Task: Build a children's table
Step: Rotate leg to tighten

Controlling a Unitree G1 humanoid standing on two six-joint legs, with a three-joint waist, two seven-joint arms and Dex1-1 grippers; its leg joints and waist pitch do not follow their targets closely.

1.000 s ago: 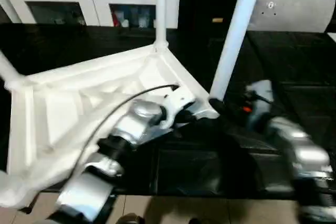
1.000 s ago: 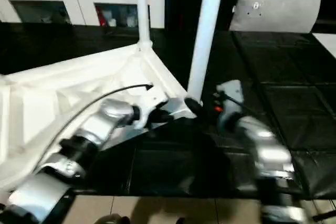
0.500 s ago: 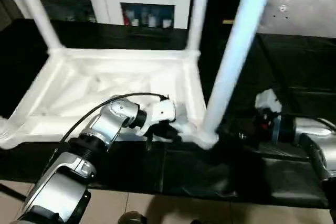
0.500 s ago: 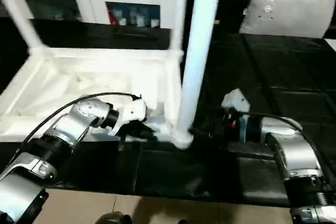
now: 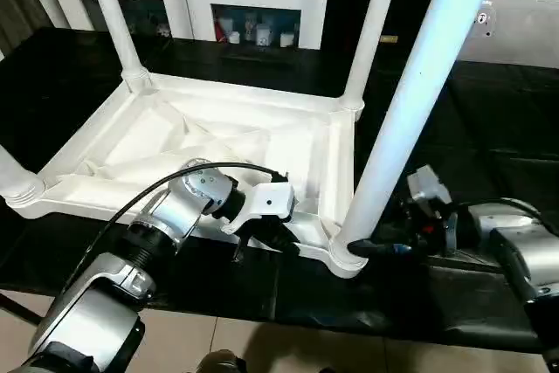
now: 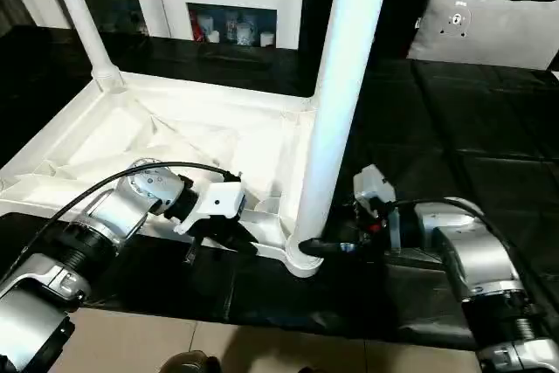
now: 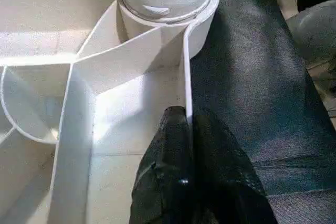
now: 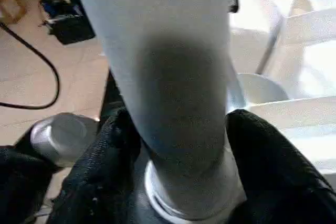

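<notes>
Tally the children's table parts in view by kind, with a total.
Tabletop, upside down on the black work table: 1
Legs standing in its corner sockets: 4 (far left, far right, near left, near right)
Total: 5

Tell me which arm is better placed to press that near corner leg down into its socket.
Right, probably. The right claw is clamped around the base of the white tapered tube leg at the near corner socket. The left claw pinches the white plastic ribbed tabletop rim, bracing it.
</notes>
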